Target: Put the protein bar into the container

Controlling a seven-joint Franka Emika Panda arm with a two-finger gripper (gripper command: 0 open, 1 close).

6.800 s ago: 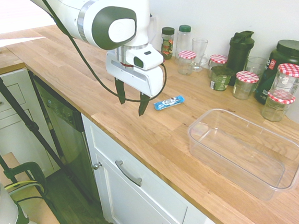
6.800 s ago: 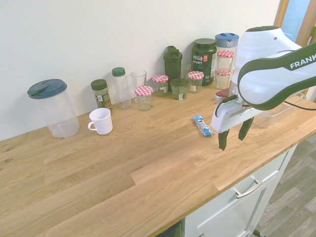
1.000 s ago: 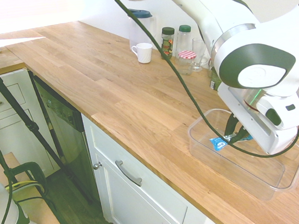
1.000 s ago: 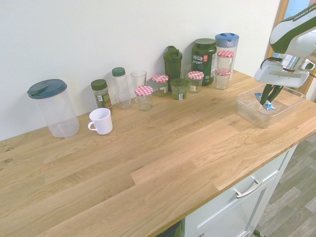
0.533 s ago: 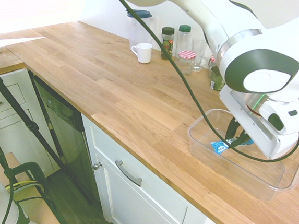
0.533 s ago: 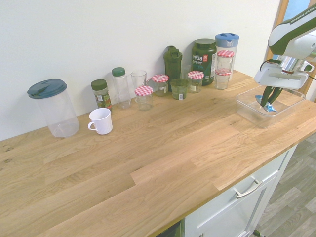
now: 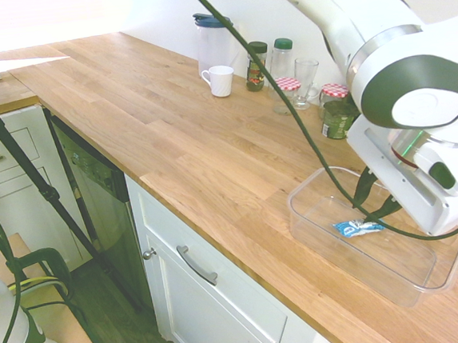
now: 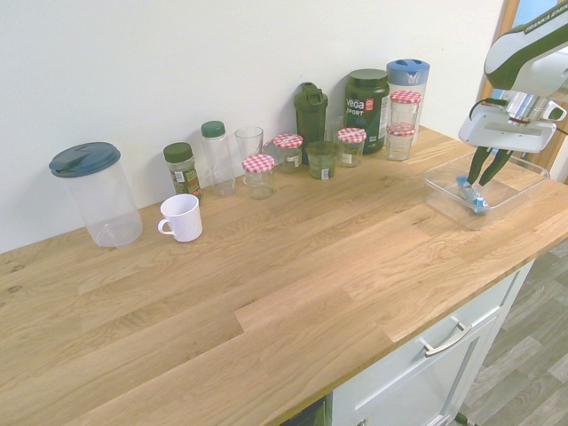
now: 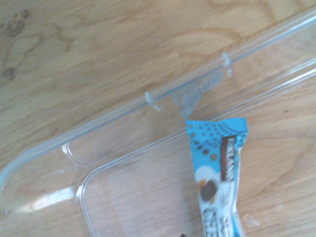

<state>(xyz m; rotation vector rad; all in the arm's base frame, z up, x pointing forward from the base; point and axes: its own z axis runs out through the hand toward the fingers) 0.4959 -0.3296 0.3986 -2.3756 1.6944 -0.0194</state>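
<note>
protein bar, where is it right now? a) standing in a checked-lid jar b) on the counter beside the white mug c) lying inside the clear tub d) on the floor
c: the protein bar lies on the floor of the clear container, under the gripper.

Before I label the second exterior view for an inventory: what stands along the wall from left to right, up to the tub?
Clear pitcher with dark lid → white mug → spice jar → clear bottle with green cap → dark shaker bottle → dark supplement tub → container, protein bar inside.
</note>
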